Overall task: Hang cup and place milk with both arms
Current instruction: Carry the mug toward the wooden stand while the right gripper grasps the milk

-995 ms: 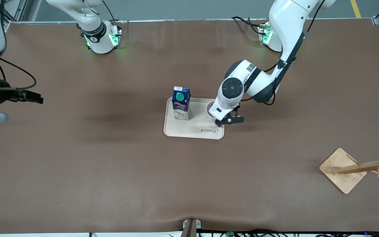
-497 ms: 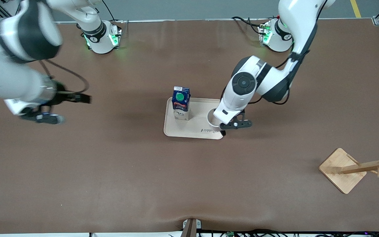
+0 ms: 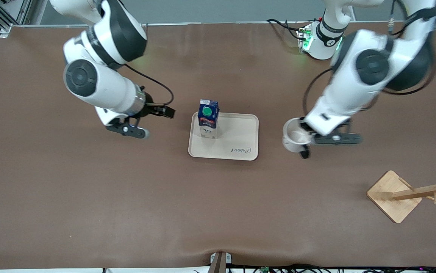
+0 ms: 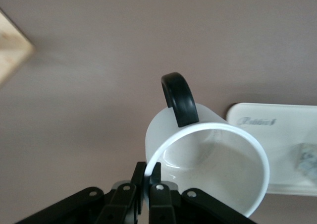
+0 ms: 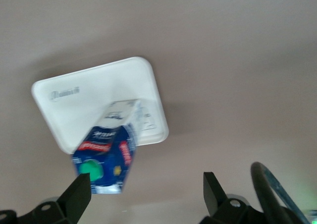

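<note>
The left gripper is in the air over the bare brown table, between the tray and the edge at the left arm's end, and it carries the cup. In the left wrist view its fingers are pressed together on the white rim of the cup, one inside and one outside, and the black handle points away from the gripper. The milk stands upright on the cream tray, in the tray's corner that is toward the right arm's end and farther from the front camera. The tray lies near the middle of the table. The right gripper hangs over the table just beside the tray, toward the right arm's end, with its fingers wide apart and nothing between them; the milk shows between them farther off. A wooden rack stands near the table's corner at the left arm's end, nearer to the front camera.
</note>
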Controlling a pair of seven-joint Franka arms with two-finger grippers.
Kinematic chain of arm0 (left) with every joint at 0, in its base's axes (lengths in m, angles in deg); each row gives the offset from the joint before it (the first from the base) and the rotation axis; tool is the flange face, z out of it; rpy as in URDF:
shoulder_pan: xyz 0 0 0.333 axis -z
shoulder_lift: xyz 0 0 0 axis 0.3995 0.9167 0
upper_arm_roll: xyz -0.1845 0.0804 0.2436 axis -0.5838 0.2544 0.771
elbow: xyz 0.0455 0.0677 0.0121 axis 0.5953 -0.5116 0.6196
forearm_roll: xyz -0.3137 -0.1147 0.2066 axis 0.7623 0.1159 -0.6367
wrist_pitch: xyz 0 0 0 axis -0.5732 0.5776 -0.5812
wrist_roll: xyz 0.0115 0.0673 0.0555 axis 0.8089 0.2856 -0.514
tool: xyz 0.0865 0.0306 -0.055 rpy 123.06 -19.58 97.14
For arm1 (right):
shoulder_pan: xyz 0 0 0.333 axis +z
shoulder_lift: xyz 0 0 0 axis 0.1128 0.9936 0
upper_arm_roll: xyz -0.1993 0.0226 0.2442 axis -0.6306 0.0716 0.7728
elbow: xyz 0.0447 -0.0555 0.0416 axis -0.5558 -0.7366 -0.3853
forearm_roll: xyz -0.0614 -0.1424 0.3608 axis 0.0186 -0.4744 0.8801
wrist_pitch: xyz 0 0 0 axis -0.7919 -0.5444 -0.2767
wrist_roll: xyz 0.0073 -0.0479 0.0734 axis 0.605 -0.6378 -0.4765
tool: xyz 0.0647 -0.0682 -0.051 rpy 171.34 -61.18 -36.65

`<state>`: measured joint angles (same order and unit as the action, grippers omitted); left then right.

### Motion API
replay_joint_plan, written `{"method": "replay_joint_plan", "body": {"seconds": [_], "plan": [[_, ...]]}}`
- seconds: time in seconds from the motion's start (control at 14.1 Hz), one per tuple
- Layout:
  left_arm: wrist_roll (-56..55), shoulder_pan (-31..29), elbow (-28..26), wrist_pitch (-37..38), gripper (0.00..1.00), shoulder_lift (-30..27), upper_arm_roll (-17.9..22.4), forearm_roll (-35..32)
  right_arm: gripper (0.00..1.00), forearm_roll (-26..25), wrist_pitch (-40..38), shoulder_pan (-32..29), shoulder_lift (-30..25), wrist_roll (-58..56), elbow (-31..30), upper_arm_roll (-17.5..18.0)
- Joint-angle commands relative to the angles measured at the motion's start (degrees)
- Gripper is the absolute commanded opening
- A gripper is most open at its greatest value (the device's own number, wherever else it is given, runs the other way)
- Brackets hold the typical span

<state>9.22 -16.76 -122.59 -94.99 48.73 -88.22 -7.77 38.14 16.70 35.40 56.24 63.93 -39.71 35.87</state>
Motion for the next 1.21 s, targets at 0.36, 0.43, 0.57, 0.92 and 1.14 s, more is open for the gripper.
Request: {"method": "replay_joint_plan", "body": {"seconds": [0.36, 0.43, 0.57, 0.92, 1.14], "plan": [[30.74, -17.13, 1.81, 2.01, 0.0, -1.44, -0.28, -0.21, 1.0, 3.31, 11.87, 9.57, 6.97, 6.96, 0.24, -0.94], [34.79, -19.6, 2.51, 2.01, 0.0, -1.09, -0.28, -0.21, 1.0, 2.87, 11.69, 10.27, 6.97, 7.05, -0.98, -0.95], [41.13, -23.03, 5.14, 2.01, 0.0, 0.67, -0.28, -0.04, 1.0, 1.64, 11.69, 11.24, 6.97, 7.05, -2.92, -0.95], [50.02, -29.37, 11.64, 1.92, 0.0, 6.29, -0.19, 2.06, 1.0, 0.05, 12.48, 13.61, 7.15, 8.1, -4.77, -0.95], [50.12, -29.38, 14.72, 1.83, 0.0, 8.93, -0.19, 3.12, 1.0, 0.14, 13.18, 13.7, 7.58, 8.1, -4.51, -0.86]]}}
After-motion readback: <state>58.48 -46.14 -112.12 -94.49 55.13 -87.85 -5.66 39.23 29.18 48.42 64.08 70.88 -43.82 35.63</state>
